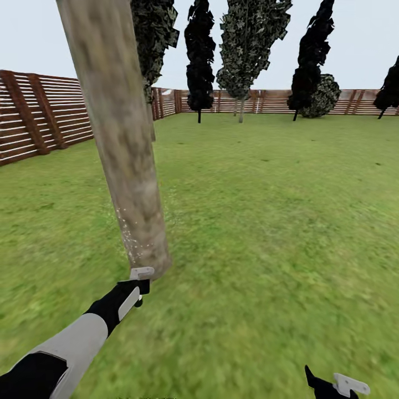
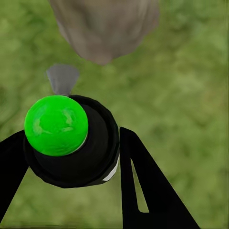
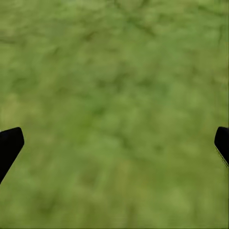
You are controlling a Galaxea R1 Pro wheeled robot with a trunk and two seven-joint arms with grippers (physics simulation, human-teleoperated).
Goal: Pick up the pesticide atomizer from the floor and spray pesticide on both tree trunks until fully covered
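Note:
A thick pale mottled tree trunk (image 1: 124, 155) leans up close at the left of the head view, with fine white pesticide specks (image 1: 130, 238) low on its left side. My left gripper (image 1: 141, 279) hovers just in front of the trunk's base. The left wrist view shows that gripper (image 2: 71, 138) shut on the pesticide atomizer (image 2: 93, 155), a black bottle with a bright green round top (image 2: 56, 125), pointing at the trunk's base (image 2: 105, 28). A second tree (image 1: 252, 44) with a pale trunk (image 1: 241, 113) stands far off by the fence. My right gripper (image 1: 339, 385) hangs open over bare grass (image 3: 114, 105).
Brown slat fence (image 1: 39, 119) runs along the left and the far side. All-black trees (image 1: 199, 55) and a round bush (image 1: 321, 97) line the back fence. Open lawn (image 1: 266, 210) stretches to the right of the near trunk.

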